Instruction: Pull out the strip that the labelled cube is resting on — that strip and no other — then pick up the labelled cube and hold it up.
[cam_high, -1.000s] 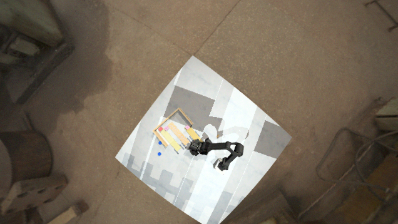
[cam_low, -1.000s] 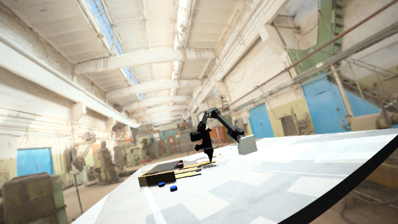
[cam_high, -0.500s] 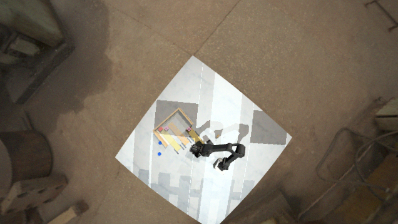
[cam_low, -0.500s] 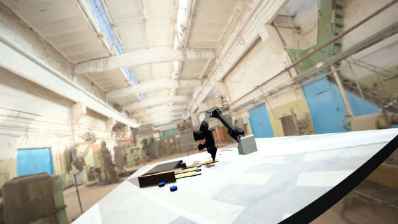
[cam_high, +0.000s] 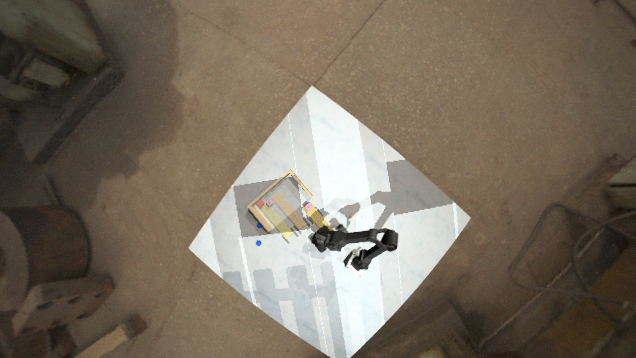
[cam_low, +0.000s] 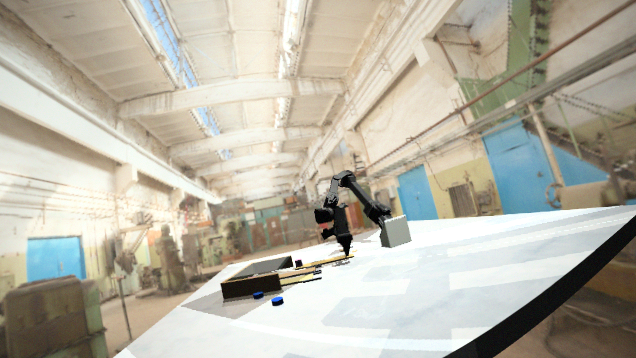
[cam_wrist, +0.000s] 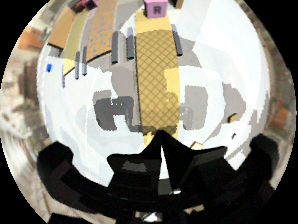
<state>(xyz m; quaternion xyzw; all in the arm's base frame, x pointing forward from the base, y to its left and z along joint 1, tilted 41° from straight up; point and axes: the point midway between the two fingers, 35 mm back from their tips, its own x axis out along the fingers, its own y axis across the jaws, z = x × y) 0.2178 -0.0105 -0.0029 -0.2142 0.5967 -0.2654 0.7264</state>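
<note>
The gripper (cam_wrist: 160, 141) is fully closed with nothing between its fingers, its tip pressing down on the near end of the strip (cam_wrist: 157, 76). At the strip's far end sits the pink cube (cam_wrist: 154, 3), now outside the tray (cam_high: 259, 216), around mid-worktop. Risk: a fast drag could slide or tip the cube off; weak pressure lets the tip slip.

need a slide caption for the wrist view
Shut claw pressing the near end of a yellow strip, with the pink cube at its far end.
</note>
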